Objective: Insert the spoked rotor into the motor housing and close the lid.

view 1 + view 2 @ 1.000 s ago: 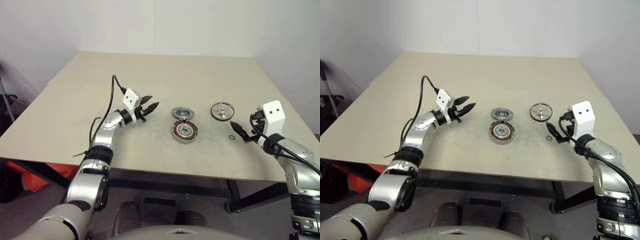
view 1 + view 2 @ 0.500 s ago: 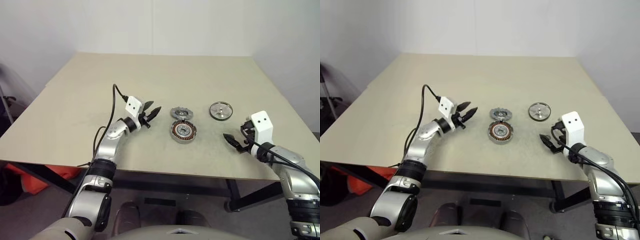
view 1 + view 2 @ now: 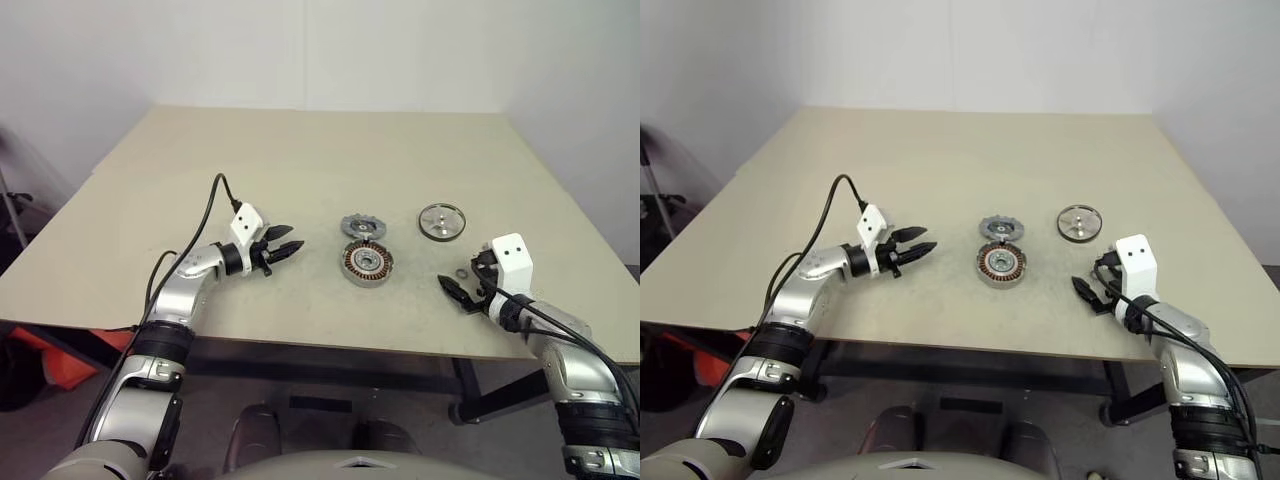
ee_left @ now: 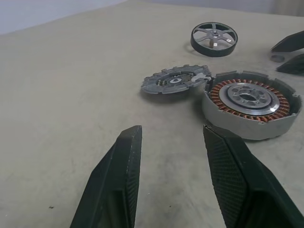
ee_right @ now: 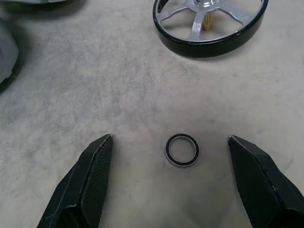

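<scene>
Lying apart: one spoked rotor (image 3: pixel 443 221), one motor housing (image 3: pixel 368 264), one lid (image 3: pixel 363 226)

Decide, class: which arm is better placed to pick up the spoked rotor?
Probably the right: the right gripper hangs open near the spoked rotor, while the left gripper sits left of the motor housing.

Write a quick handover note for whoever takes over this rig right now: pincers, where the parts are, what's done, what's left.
Left pincer: open, empty, low over the table, aimed at the motor housing.
Right pincer: wide open, empty, straddling a small ring without touching it.
Spoked rotor: flat on the table, beyond the ring.
Lid: just behind the housing, one edge against its rim.
Done: nothing assembled.
Left: seat the rotor in the housing, then fit the lid.
</scene>
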